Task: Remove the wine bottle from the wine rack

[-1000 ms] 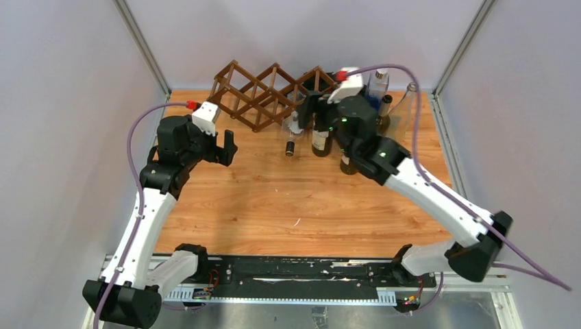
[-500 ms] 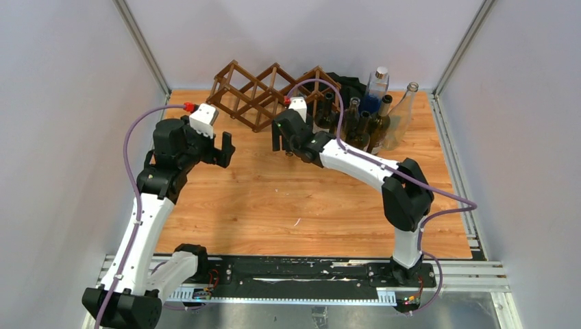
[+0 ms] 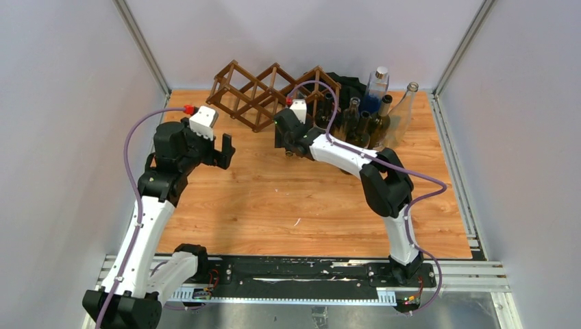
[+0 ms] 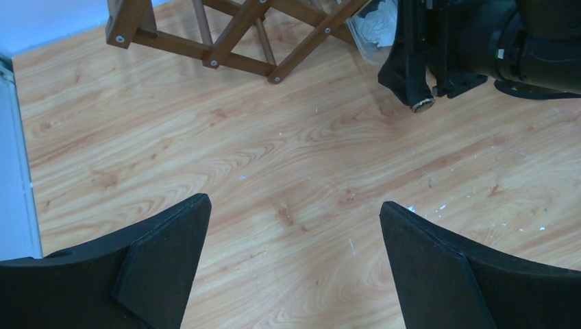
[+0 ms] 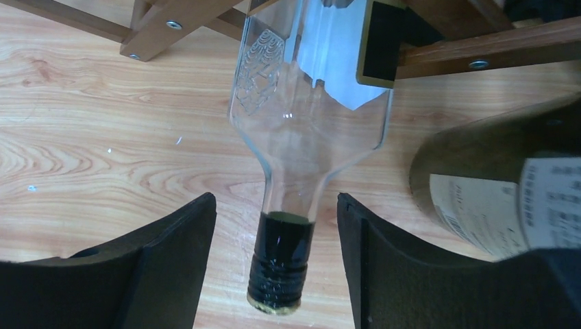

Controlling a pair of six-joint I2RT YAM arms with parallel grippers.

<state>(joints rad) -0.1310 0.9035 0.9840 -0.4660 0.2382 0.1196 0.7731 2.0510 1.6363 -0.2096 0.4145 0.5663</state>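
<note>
Task barely begun: wine bottle (image 5: 312,116) not yet out, its clear body lodged in a lower cell at the right end of the wine rack (image 3: 253,92). Long axis runs far-to-near, capped neck pointing toward the arm bases, low over the desk (image 3: 274,199). Right gripper (image 5: 274,212) straddles the neck, jaws spread (no pinch yet). Left gripper (image 4: 294,219) hangs aside, jaws wide, empty. Remaining: grip, draw out.
</note>
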